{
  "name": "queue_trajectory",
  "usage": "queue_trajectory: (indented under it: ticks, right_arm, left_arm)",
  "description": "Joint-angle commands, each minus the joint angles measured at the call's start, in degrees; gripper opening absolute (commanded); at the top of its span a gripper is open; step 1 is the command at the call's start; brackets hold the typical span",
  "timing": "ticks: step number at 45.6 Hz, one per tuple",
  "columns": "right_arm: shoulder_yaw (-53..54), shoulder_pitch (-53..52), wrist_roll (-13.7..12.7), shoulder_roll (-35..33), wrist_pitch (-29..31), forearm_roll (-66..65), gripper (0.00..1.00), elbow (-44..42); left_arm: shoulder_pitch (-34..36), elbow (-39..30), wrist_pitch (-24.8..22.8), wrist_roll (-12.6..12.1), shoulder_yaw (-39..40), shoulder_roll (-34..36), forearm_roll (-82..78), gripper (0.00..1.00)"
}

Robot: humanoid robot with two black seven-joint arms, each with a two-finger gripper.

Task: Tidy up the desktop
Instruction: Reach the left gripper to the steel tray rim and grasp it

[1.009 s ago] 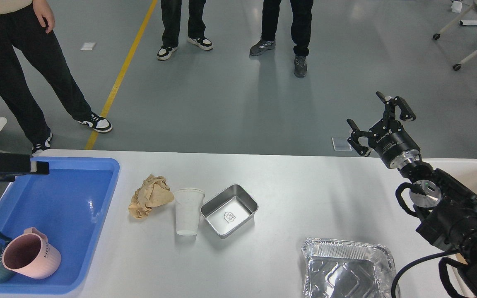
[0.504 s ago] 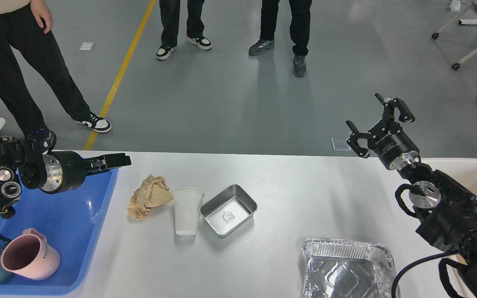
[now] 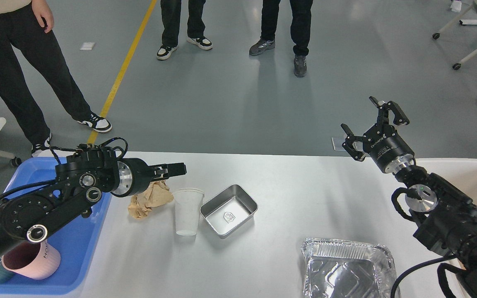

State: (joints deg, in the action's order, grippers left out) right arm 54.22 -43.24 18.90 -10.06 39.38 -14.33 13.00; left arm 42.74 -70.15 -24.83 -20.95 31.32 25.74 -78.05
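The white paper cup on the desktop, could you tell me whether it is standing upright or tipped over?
Tipped over. The white paper cup lies on its side on the desktop, its open rim facing the back, between the crumpled brown paper and the steel tray.

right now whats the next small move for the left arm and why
Probably lower the left gripper toward the steel tray. It hangs just above and behind the cup's rim, holding nothing, and the tray stands loose on the desktop just past the cup.

letters "HO" on the side of the pink mug, a small printed mark inside the steel tray too tiny to read
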Motion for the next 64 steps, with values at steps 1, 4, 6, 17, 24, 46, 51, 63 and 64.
queue_trajectory:
  ticks: [1, 4, 6, 17, 24, 46, 51, 63, 64]
  right_arm:
    - [0.01, 0.08, -0.01, -0.13, 0.0, 0.01, 1.0, 0.01]
    - [0.01, 0.08, -0.01, -0.22, 0.08, 0.01, 1.0, 0.01]
    - [0.01, 0.08, -0.01, -0.31, 0.08, 0.01, 1.0, 0.01]
    - [0.01, 0.35, -0.01, -0.31, 0.08, 0.01, 1.0, 0.01]
    - [0.01, 0.35, -0.01, -0.4, 0.08, 0.01, 1.0, 0.01]
    - [0.01, 0.7, -0.01, -0.4, 0.17, 0.01, 1.0, 0.01]
    - [0.01, 0.7, -0.01, -0.48, 0.17, 0.01, 1.0, 0.01]
    - [0.01, 0.7, -0.01, -0.49, 0.17, 0.01, 1.0, 0.01]
    - [0.01, 0.79, -0.01, -0.49, 0.17, 0.01, 1.0, 0.01]
  left_arm:
    - [4.1, 4.75, -0.31, 0.12, -5.39, -5.6, -0.7, 0.95]
    - [6.39, 8.08, 0.04, 0.39, -8.29, -8.15, -1.13, 0.95]
    - [8.14, 10.63, -0.05, 0.82, -10.48, -10.43, -2.1, 0.95]
    - [17.11, 23.12, -1.36, 2.93, -20.06, -21.42, -2.81, 0.95]
    - [19.84, 26.99, -4.96, 4.61, -24.12, -24.95, -2.81, 0.94]
    - [21.51, 29.89, -9.8, 5.57, -28.68, -25.39, -2.89, 0.9]
    - [21.42, 30.42, -9.8, 5.75, -30.71, -25.83, -2.89, 0.87]
    - [21.16, 33.14, -9.28, 7.24, -33.52, -27.41, -3.86, 0.82]
    - [21.16, 33.49, -9.28, 7.24, -33.61, -27.58, -3.95, 0.81]
